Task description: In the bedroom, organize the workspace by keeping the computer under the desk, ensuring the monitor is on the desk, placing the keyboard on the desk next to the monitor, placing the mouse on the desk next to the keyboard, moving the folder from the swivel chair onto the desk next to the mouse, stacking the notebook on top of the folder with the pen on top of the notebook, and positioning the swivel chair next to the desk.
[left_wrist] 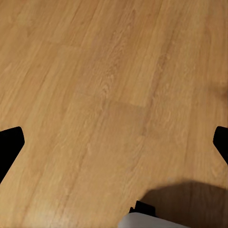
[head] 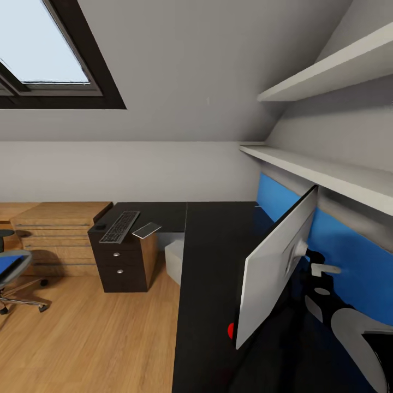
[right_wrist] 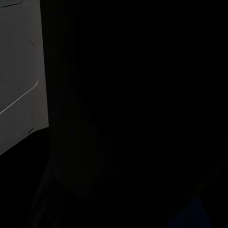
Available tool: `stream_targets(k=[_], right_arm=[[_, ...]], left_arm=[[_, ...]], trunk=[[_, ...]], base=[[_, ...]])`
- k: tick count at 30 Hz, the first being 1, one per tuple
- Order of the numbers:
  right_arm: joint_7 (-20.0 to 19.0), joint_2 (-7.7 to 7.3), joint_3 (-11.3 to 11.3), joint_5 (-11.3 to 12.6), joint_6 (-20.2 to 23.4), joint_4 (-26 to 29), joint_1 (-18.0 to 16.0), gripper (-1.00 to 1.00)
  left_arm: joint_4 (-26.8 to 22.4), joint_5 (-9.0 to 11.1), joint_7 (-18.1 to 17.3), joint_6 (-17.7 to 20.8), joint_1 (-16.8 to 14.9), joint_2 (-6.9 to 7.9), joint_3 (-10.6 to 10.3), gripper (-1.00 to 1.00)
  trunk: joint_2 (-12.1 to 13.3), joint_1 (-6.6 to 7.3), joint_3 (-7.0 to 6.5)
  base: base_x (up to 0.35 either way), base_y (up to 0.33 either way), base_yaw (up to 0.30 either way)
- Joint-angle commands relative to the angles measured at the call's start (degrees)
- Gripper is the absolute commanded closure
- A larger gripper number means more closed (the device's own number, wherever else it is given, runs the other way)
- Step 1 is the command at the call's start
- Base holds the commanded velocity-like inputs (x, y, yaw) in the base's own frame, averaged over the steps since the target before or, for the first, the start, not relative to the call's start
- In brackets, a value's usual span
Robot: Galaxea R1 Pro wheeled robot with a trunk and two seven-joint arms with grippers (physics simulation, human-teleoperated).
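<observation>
Left claw [left_wrist: 114, 142]: its two dark fingertips [left_wrist: 9, 145] stand wide apart at the picture's edges, holding nothing, over the bare wood floor [left_wrist: 109, 85]. A grey body edge and its shadow lie just below the claw.

Right claw: the wrist view is almost wholly dark, so whether it is open or closed cannot be told. A pale grey panel [right_wrist: 21, 76] fills one side of that view. In the head view the right arm [head: 349, 333] lies low behind the monitor, partly hidden.

Monitor [head: 275, 267]: it stands on the black L-shaped table [head: 210, 273], seen nearly edge-on, its grey back toward the onlooker, in front of a blue wall panel [head: 355, 256]. A small red spot [head: 230, 330] shows at its lower corner.

Keyboard [head: 120, 226]: it lies on the table's far wing, above a drawer unit [head: 120, 265]. A small dark thing [head: 100, 226], perhaps the mouse, sits just beside it. A flat grey item [head: 146, 230] overhangs the table edge on the keyboard's other side.

Chair [head: 13, 273]: it stands on the floor well apart from the table, with something blue on its seat.

Shelves [head: 327, 169] run along the wall above the table.
</observation>
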State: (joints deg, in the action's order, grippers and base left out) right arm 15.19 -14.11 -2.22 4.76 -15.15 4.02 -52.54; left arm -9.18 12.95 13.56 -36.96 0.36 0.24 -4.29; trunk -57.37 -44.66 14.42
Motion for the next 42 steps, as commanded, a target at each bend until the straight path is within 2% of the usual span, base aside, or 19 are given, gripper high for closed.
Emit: stream_targets(k=[1,39,40,42], right_arm=[[0.49,-0.04,-0.68,1.74,-0.59,-0.25,-0.02,1.0],[0.71,-0.04,-0.69,1.74,0.19,-0.24,-0.02,1.0],[0.71,-0.04,-0.69,1.74,0.2,-0.24,-0.02,-1.0],[0.72,-0.04,-0.68,1.74,0.15,-0.25,-0.02,-1.0]], left_arm=[[-0.14,0.41,0.24,-0.04,0.05,0.03,-0.46,-1.0],[-0.14,0.41,0.24,-0.14,0.03,0.03,-0.37,-1.0],[-0.14,0.41,0.24,-0.13,0.05,0.04,-0.37,-1.0],[-0.14,0.41,0.24,-0.13,0.02,0.03,-0.37,-1.0]], trunk=[[-0.04,-0.01,0.07],[-0.04,-0.01,0.07],[-0.04,-0.01,0.07],[-0.04,-0.01,0.07]], base=[[0.0,-0.001,0.0],[0.017,0.029,0.0],[0.0,0.0,0.0],[0.0,0.0,0.0]])
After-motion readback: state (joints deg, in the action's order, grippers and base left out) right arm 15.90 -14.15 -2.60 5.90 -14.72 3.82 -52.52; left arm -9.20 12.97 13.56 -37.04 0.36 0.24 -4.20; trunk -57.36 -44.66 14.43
